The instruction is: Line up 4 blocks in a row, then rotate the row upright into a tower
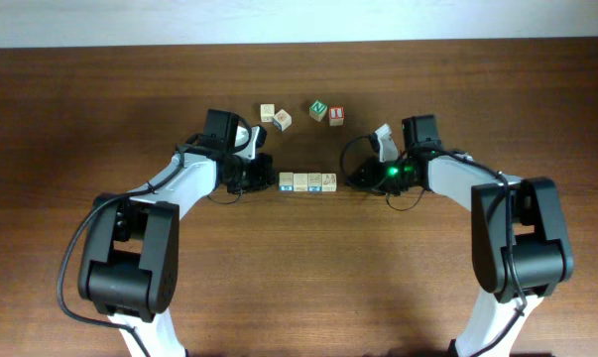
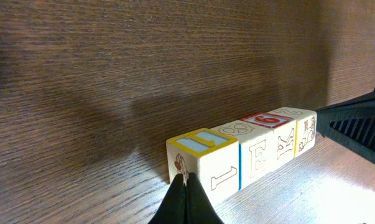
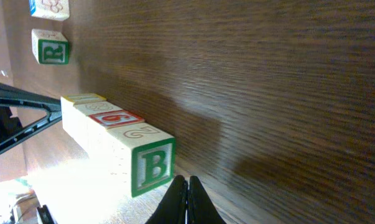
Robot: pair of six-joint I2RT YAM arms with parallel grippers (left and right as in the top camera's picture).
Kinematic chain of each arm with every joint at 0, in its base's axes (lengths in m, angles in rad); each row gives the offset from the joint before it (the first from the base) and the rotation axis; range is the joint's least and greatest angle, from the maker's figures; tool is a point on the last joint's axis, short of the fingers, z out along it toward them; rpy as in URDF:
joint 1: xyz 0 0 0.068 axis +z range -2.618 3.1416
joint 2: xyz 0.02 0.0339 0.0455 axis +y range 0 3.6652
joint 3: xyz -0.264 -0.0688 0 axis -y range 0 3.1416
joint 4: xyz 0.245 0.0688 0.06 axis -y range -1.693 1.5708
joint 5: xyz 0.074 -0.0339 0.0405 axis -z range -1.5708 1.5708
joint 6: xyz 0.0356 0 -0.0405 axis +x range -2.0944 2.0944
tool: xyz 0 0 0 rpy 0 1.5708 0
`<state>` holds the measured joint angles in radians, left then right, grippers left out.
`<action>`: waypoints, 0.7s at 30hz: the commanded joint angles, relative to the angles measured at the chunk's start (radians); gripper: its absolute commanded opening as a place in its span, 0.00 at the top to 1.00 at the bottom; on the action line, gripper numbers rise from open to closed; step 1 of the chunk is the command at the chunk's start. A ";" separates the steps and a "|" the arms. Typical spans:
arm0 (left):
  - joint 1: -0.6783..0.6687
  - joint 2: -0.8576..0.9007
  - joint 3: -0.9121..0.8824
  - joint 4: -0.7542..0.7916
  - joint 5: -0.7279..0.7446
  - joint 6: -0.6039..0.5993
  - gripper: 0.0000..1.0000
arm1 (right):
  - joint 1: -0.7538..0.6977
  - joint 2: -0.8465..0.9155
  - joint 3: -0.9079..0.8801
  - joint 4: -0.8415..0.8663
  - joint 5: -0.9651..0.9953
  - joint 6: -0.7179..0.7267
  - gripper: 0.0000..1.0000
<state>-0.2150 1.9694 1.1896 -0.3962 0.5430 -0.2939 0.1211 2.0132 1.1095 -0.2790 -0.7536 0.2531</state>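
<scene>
Row of four blocks [image 1: 307, 181] lies mid-worktop, end to end w/ faces touching, between the two arms. They are small light-wood cubes w/ square edges, pale smooth faces and printed letters in coloured frames. In the left wrist view the near one has a yellow-framed top, the next a brown-outlined "E" on its side, and the third a red-framed top. The B block [image 3: 147, 160] is the end one on the right arm's side, w/ a green "B" in a green border facing the right wrist cam. The worktop [image 1: 100, 99] is dark brown wood veneer w/ fine straight grain and a matt finish. The left pincer [image 2: 187, 186] is pressed fully together w/ nothing between its fingers; its black tapered tips sit at the base of the yellow-topped cube, prob. touching it, but the angle is too low to be sure. The right pincer [image 3: 187, 186] is likewise closed tight and empty, its tip just beside the B block's lower corner. Behind the row and well apart from it: a pale cube [image 1: 268, 112] close beside a second pale cube [image 1: 282, 121], then a green-faced cube [image 1: 318, 109] next to a red-faced cube [image 1: 336, 116]. Nothing blocks the row from above.
</scene>
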 commanded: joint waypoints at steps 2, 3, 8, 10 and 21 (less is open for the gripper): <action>0.000 0.006 0.018 0.003 0.010 0.019 1.00 | 0.016 0.009 -0.005 0.015 -0.038 -0.058 0.96; 0.000 0.006 0.018 0.003 0.010 0.019 1.00 | 0.016 0.009 -0.005 0.015 -0.045 -0.066 0.96; 0.000 0.006 0.018 0.003 0.011 0.019 1.00 | 0.016 0.010 -0.005 0.026 -0.048 -0.062 0.96; 0.000 0.006 0.017 0.003 0.011 0.019 1.00 | 0.016 0.010 -0.005 0.026 -0.048 -0.053 0.96; 0.000 0.006 0.018 0.003 0.011 0.019 1.00 | 0.023 0.047 -0.005 0.068 -0.079 0.016 0.96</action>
<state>-0.2150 1.9694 1.1896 -0.3958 0.5430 -0.2943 0.1356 2.0487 1.1088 -0.2165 -0.8017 0.2653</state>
